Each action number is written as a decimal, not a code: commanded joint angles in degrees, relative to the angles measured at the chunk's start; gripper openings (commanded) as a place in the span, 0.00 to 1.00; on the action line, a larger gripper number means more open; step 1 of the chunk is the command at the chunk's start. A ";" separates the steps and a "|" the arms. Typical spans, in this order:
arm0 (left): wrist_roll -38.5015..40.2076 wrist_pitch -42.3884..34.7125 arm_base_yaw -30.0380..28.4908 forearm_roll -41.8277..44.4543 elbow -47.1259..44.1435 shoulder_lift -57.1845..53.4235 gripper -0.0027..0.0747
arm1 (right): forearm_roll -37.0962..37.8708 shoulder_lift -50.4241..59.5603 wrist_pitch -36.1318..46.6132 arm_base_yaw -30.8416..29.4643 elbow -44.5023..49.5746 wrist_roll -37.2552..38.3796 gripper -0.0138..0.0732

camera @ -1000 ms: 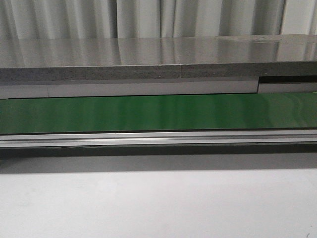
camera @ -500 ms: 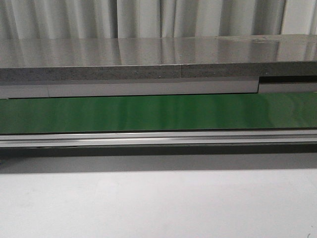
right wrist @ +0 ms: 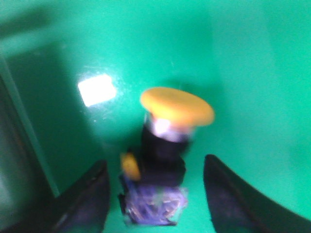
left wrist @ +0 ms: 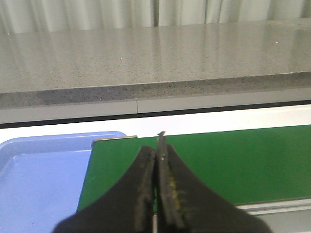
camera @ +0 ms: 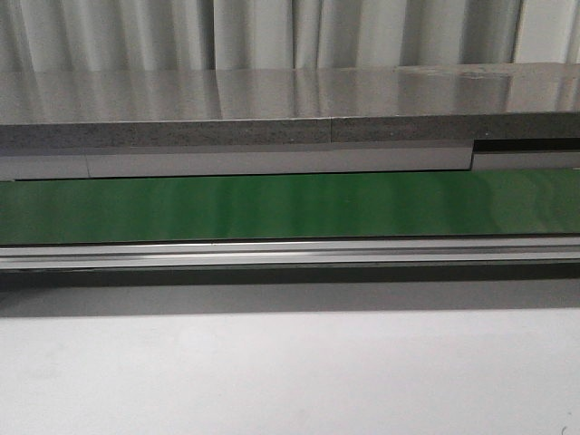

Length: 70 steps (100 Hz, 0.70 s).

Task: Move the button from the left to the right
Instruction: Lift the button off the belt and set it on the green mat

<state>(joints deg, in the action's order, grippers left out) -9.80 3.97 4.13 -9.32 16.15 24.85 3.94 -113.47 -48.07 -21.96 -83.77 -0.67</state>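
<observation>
— Where's the button (right wrist: 176,127)?
— We've got it standing on a green surface (right wrist: 252,58), right between our right claw (right wrist: 155,194) fingers, spread apart, not touching it.
— And the left claw (left wrist: 158,170)?
— Pressed together, empty, over the green belt (left wrist: 243,160) beside a blue tray (left wrist: 43,170)

In front of me the belt (camera: 290,207) runs left to right across the table (camera: 290,372), a shelf (camera: 290,100) behind it. At the belt's left end I see a tray (left wrist: 43,174). On my right, the button (right wrist: 167,141) sits between the right gripper (right wrist: 155,194) fingers
</observation>
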 commanded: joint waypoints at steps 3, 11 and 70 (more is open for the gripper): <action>0.04 -4.51 0.62 -0.43 1.57 0.16 0.01 | -0.11 2.90 1.10 -0.18 -1.81 -0.62 0.75; 0.04 -4.51 0.62 -0.43 1.57 0.16 0.01 | -0.11 2.90 1.10 -0.18 -1.81 -0.62 0.75; 0.04 -4.51 0.62 -0.43 1.57 0.16 0.01 | -3.23 20.91 8.20 9.92 -1.81 -0.62 0.74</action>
<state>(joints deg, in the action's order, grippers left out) -9.80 3.97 4.13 -9.32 16.15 24.85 1.24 -98.76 -42.67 -14.64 -83.77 -0.78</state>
